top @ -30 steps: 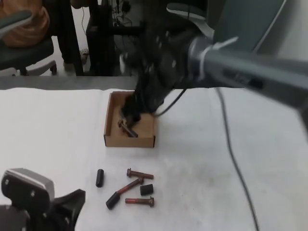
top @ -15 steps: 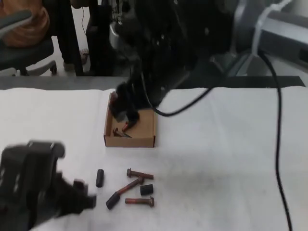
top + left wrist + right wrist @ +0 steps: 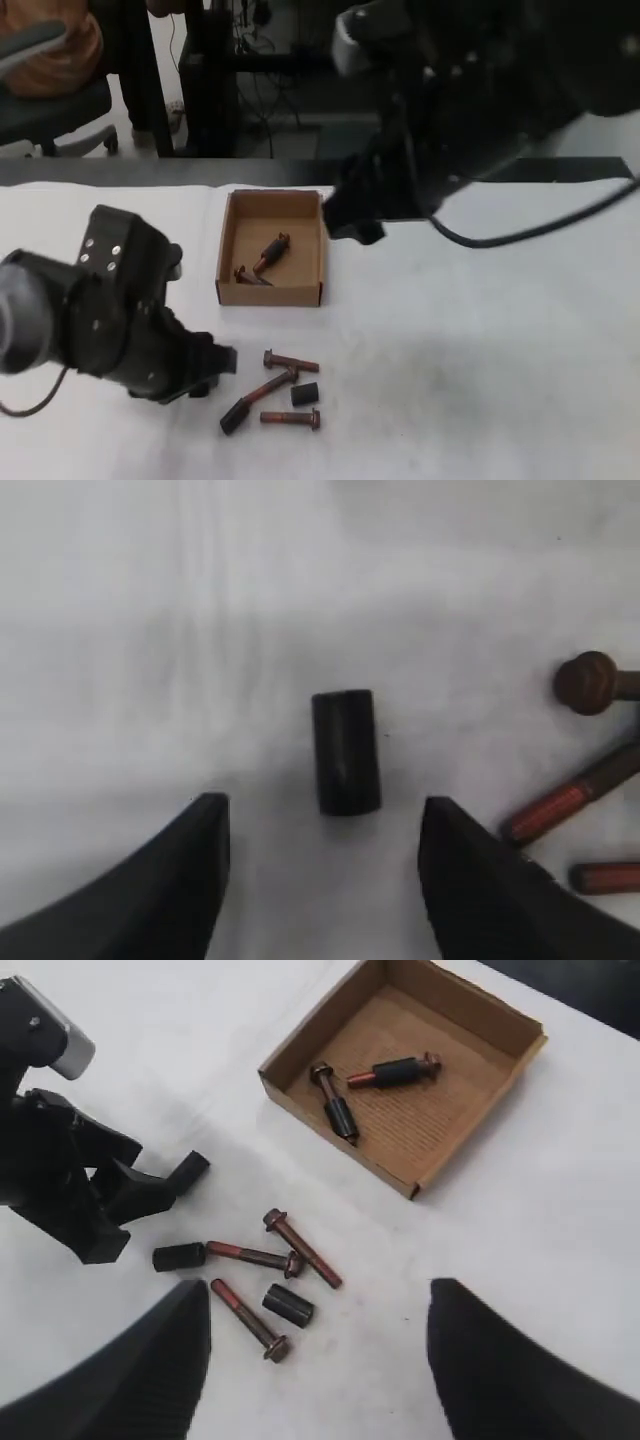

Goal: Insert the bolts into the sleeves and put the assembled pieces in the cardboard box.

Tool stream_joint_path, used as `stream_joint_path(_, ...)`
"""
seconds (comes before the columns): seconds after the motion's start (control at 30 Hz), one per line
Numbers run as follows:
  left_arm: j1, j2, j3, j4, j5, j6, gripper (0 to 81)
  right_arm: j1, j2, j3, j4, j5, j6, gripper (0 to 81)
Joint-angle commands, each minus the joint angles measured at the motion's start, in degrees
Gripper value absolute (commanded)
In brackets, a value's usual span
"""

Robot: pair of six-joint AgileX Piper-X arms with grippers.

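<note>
Below, the left gripper hung wide open over a loose black sleeve on the bench. Two assembled pieces lay in the cardboard box; the right gripper gaped too

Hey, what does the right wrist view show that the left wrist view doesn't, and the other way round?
Right wrist view, not the left: the cardboard box with two assembled pieces inside, another loose sleeve, and the open right gripper.
Left wrist view, not the right: how the black sleeve lies untouched between the fingers of the open left gripper.
Both: that sleeve, the left gripper and loose bolts.
</note>
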Motion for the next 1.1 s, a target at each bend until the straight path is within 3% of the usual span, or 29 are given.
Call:
stream_joint_path(0.0, -2.1, 0.0, -2.5, -0.1, 0.7, -1.3, 53.2, -0.7, -2.2, 2.5, -0.4, 0.1, -0.3, 58.5)
stream_joint_path(0.1, -4.1, 0.4, -4.0, 0.9, -2.2, -3.3, 53.1, -1.1, -3.0, 4.6, -0.5, 0.1, -0.3, 58.5)
stream_joint_path(0.27, -4.7, 6.0, -6.6, 5.3, -2.5, -3.9, 45.1, -1.1, -4.2, 5.6, 0.0, 0.0, -0.3, 58.5)
stream_joint_path(0.7, -4.3, 10.3, -10.8, 11.1, -6.0, -6.4, 44.8, -1.1, -6.1, 5.6, -0.1, 0.5, -1.5, 58.5)
stream_joint_path(0.8, -3.8, 10.3, -10.9, 11.6, -5.4, -9.4, 33.0, -1.1, -6.1, 5.6, 0.1, 0.5, -1.5, 58.5)
stream_joint_path(0.9, -3.7, 10.3, -10.9, 11.6, -5.0, -10.3, 6.0, -1.1, -6.1, 5.6, 0.1, 0.4, -1.5, 58.5)
stream_joint_path(1.0, -3.2, 10.3, -11.0, 11.6, -5.0, -10.3, 1.7, -1.1, -6.1, 5.6, 0.2, -0.7, -4.8, 58.5)
stream_joint_path(1.07, -3.1, 10.3, -11.0, 11.6, -5.0, -8.6, 1.8, -1.1, -6.0, 5.6, 0.6, -1.6, -14.3, 58.0)
